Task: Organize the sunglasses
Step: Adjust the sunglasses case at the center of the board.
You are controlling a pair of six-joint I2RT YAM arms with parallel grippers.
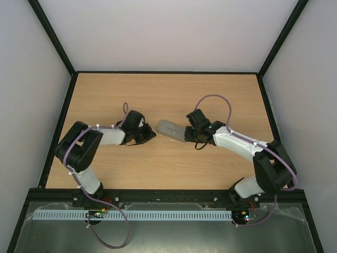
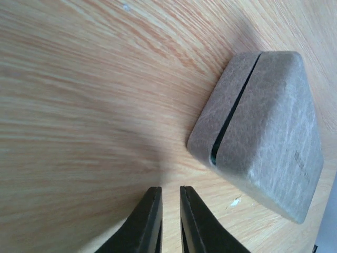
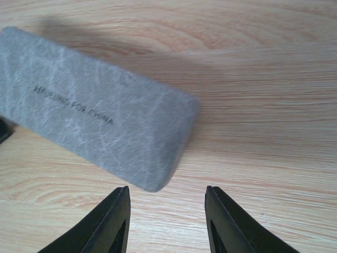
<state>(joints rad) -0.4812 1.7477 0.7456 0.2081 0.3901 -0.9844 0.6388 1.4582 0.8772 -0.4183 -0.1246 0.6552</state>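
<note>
A closed grey felt case (image 1: 171,130) lies in the middle of the wooden table (image 1: 158,95), between my two grippers. The sunglasses are out of view in every frame. My left gripper (image 1: 151,134) sits just left of the case's left end; in its wrist view the jaws (image 2: 169,188) stand almost together with only a thin gap and nothing in it, and the case (image 2: 263,132) shows a dark seam with a hint of green. My right gripper (image 1: 188,136) is at the case's right end, open (image 3: 166,188), with the case's corner (image 3: 95,110) just ahead of its fingers, not between them.
Black rails edge the table on the left (image 1: 58,132), right (image 1: 268,116) and near side (image 1: 168,196). White walls enclose the back and sides. Bare wood lies beyond the case toward the back edge.
</note>
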